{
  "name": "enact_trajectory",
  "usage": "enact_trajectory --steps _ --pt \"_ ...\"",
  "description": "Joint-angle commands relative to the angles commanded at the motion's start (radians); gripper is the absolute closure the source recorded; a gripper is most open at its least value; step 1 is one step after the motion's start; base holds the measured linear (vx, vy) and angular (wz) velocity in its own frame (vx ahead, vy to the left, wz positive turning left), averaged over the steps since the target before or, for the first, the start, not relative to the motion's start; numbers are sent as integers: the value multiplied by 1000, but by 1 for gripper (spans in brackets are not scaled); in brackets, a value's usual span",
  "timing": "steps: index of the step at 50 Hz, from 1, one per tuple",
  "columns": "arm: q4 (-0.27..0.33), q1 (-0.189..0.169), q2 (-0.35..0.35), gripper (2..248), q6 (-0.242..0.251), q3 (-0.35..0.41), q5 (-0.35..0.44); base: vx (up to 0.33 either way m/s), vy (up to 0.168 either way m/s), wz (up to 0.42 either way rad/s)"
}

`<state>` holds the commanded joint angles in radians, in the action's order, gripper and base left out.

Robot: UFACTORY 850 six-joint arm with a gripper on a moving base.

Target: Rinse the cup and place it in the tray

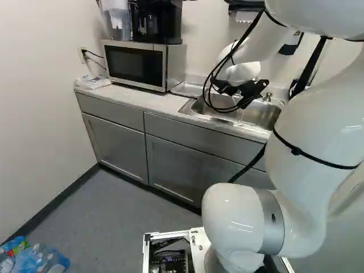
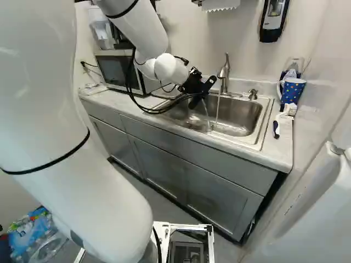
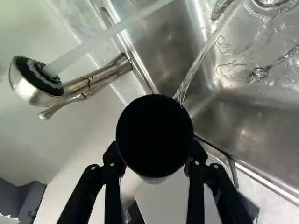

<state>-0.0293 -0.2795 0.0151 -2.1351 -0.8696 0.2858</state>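
Note:
Over the sink [image 2: 236,131], my gripper [image 2: 193,85] is at the left of the faucet [image 2: 224,74] in the right base view. In the wrist view the gripper [image 3: 154,163] is shut on a black cup [image 3: 154,135], whose round dark end fills the space between the fingers. A stream of water [image 3: 198,60] falls from beside the cup's edge into the basin. Another stream [image 3: 107,35] runs from the faucet head [image 3: 35,81], apart from the cup. A metal tray lies between the microwave and the sink.
A microwave [image 1: 135,62] stands on the counter left of the sink. At the counter's right end are a blue dotted mug [image 2: 292,90] and a brush [image 2: 286,112]. A soap pump [image 2: 253,94] stands behind the basin. Bottles in plastic [image 1: 40,259] lie on the floor.

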Motion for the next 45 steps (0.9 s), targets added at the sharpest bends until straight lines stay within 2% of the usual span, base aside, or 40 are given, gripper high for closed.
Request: enact_trajectory --steps 29,35,45 --pt "0 0 0 124 2 0 0 0 0 0" --pt "0 0 0 124 40 0 0 0 0 0" --pt "0 0 0 124 138 0 0 0 0 0"
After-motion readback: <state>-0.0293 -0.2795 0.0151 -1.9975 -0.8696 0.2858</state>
